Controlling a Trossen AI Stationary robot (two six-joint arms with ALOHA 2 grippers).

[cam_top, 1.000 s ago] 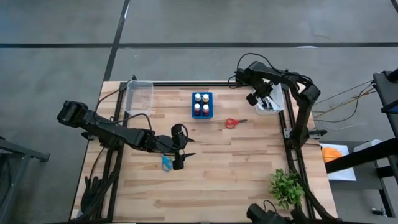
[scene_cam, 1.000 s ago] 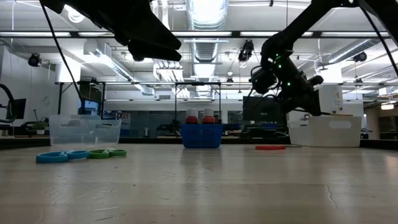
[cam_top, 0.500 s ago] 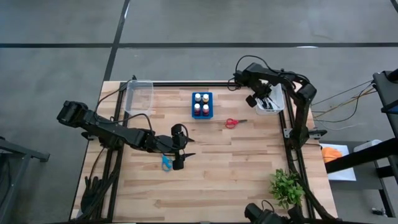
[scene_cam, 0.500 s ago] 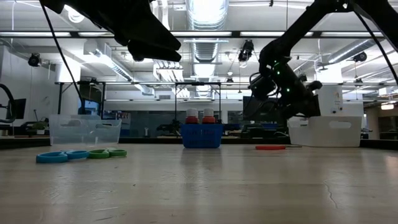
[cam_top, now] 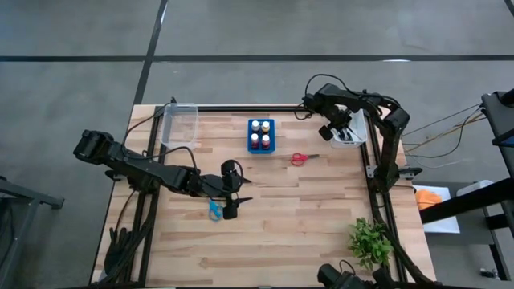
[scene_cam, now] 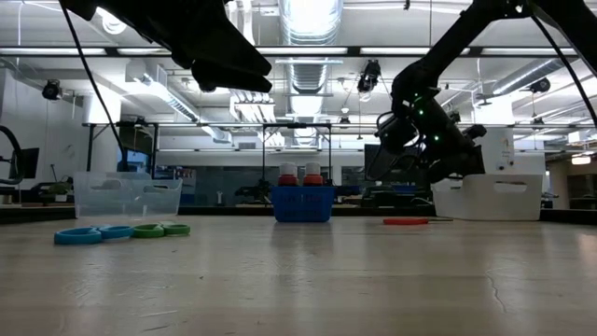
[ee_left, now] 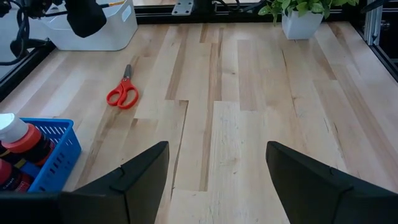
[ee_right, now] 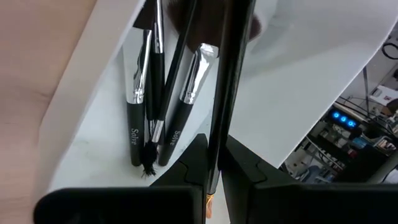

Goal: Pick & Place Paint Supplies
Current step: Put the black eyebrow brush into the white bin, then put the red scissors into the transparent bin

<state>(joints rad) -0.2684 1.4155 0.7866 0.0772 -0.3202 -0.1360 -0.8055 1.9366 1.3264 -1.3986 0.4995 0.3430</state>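
A: Several brushes [ee_right: 163,118] already lie in the white bin [cam_top: 354,131] at the upper right of the high view, so that part looks partly done. The right gripper [ee_right: 212,167] hangs over that bin with its fingers pressed together on one more thin dark brush [ee_right: 224,81].

B: And what's left?

A: By my reckoning, most of it. The red scissors [cam_top: 299,159] sit on the bare wood right of centre, the blue scissors [cam_top: 214,210] lie lower centre, and green-handled scissors [scene_cam: 154,230] show beside them at the lower left of the low view. The paint bottles [cam_top: 259,134] stand in the blue holder [cam_top: 271,124] at upper centre. The clear bin [cam_top: 179,123] at upper left looks empty.

B: The left gripper [cam_top: 234,200]?

A: Spread wide, holding nothing, just beside the blue scissors.

B: Any change from a second ago?

A: The right gripper has barely moved over the bin, brush still pinched. The left arm and everything on the table have stayed put.
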